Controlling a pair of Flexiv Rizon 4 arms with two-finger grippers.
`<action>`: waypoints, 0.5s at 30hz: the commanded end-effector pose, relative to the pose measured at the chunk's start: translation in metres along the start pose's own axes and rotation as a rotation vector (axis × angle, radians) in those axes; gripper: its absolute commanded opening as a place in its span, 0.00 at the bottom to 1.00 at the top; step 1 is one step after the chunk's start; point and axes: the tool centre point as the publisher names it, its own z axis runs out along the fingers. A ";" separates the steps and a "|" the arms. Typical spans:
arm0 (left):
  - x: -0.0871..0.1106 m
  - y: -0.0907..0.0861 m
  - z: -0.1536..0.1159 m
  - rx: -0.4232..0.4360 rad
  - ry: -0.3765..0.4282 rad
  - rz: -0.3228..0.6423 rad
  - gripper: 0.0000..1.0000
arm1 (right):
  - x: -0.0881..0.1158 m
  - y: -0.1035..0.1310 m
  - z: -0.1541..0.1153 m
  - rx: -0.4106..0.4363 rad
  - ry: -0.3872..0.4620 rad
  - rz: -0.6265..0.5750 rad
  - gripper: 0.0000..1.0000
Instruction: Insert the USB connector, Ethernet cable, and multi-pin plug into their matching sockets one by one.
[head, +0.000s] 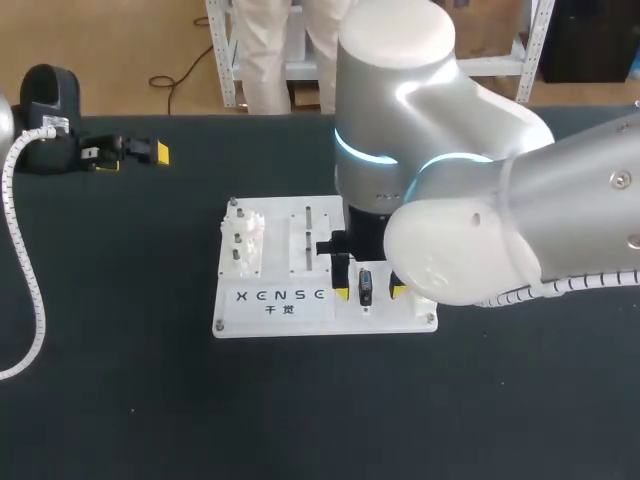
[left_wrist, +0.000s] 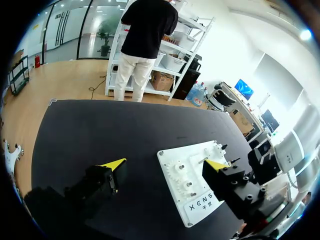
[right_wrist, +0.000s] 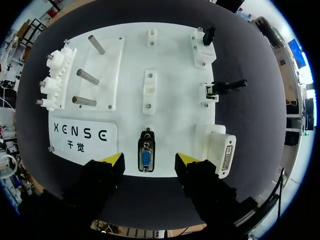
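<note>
My right gripper, fingers wide, straddles the blue multi-pin plug on the white board, touching neither side.

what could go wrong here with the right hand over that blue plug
1. The right hand is open, its fingers astride the multi-pin plug but not touching; closing off-centre might twist it.
2. The white socket stands close beside one finger, which could clip it going down.

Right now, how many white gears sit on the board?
3, in a row along an edge of the white board: far gear, middle gear, gear nearest the label; none seem hidden.
</note>
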 end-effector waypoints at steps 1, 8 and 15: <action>0.000 0.000 0.000 0.000 0.000 0.000 1.00 | -0.001 0.002 0.000 0.005 0.000 -0.001 0.44; 0.000 0.000 0.000 0.000 0.000 0.000 1.00 | -0.002 0.003 0.001 0.009 -0.001 -0.001 0.44; 0.000 0.000 0.000 0.000 0.000 0.000 1.00 | -0.006 0.001 0.004 0.012 0.004 0.007 0.44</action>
